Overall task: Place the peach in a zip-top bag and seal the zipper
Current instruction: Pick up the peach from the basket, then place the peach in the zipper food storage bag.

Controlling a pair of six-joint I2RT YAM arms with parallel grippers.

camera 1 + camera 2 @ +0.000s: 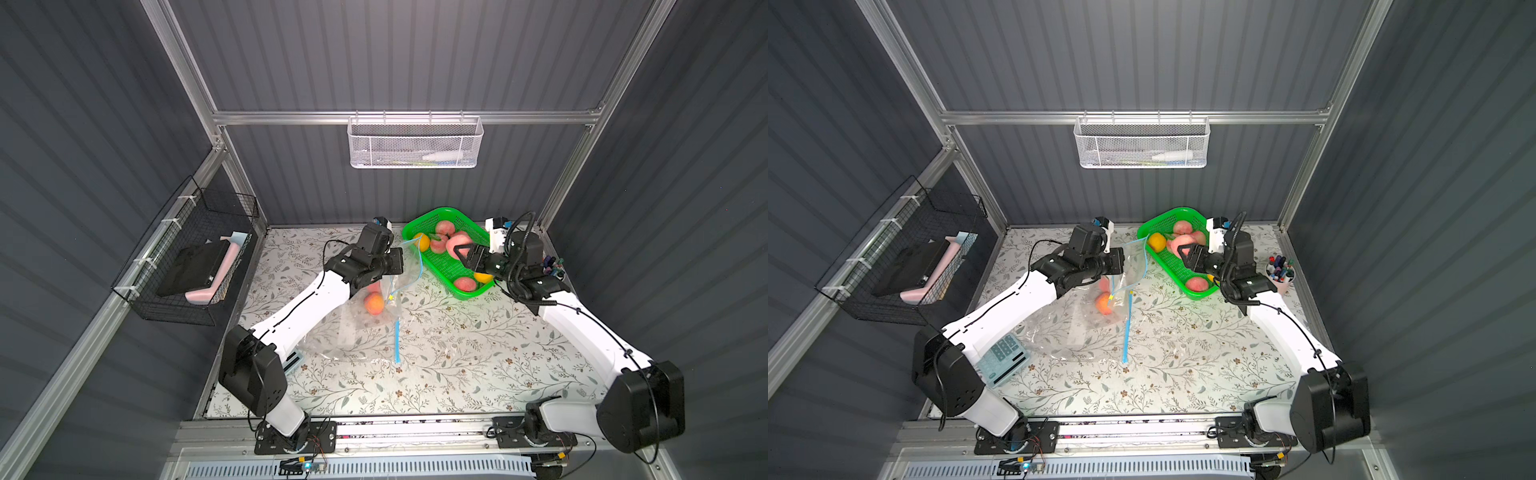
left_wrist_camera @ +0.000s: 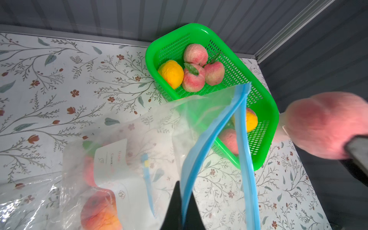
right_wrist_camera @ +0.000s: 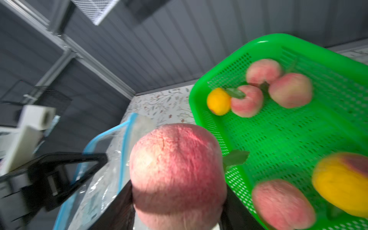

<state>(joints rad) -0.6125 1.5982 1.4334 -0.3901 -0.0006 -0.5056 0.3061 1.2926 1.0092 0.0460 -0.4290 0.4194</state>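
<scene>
Two holds matter here. My right gripper [image 1: 462,251] is clamped across the peach [image 3: 177,169], jaws about half apart with the fruit filling the gap. It hangs over the green basket [image 1: 419,220] on the side toward the bag, near the mouth but not yet inside it. My left gripper [image 2: 183,211] is pinched fully closed on the blue zipper strip [image 2: 216,127] of the zip-top bag [image 2: 199,107], lifting that edge off the table [image 1: 457,374] so the two blue lips part into a narrow opening. I judge the peach to be round, matte and a little fuzzy, so it should not slide, but a ball between two flat fingers can roll out. I want the pads across its widest part, squeezing no harder than needed in case the flesh bruises. The bag is the awkward one: thin, limp, slick film that sags wherever it is not held. The zipper strip is its only stiff part, so that is the place to take hold, both for keeping the mouth open and later for pressing it shut. More clear plastic lies flat under my left arm; it is a second bag. Another peach [image 1: 374,303] is showing through; I cannot tell which bag it is inside.
</scene>
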